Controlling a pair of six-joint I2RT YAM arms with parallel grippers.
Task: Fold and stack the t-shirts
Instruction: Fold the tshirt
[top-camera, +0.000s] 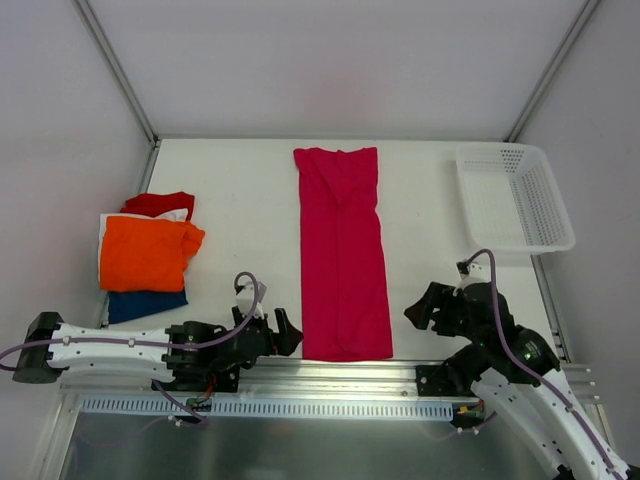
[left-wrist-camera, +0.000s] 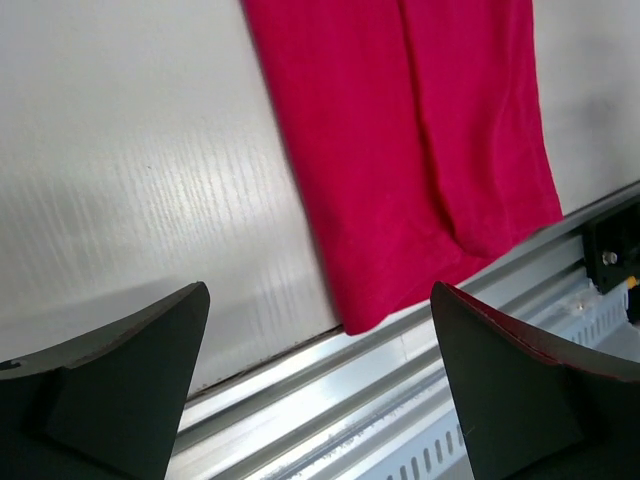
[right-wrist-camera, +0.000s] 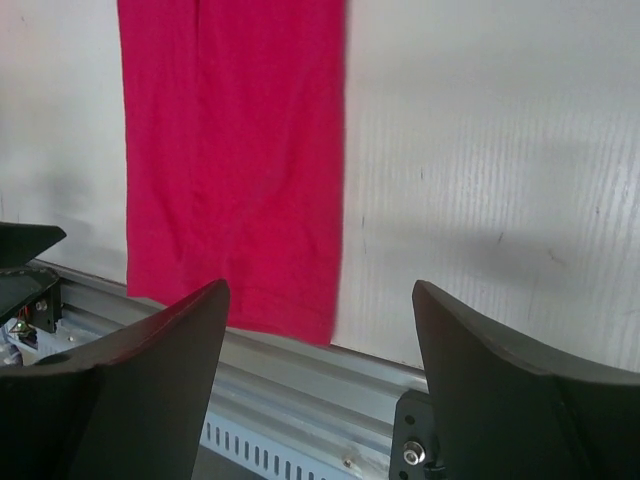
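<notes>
As left claw (top-camera: 292, 331) gapes, magenta t-shirt (top-camera: 342, 255) beside

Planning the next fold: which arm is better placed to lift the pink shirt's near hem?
Probably left: the left gripper, open, sits close beside the near-left corner of the magenta t-shirt; the right gripper, also open, is farther from its corner.
</notes>
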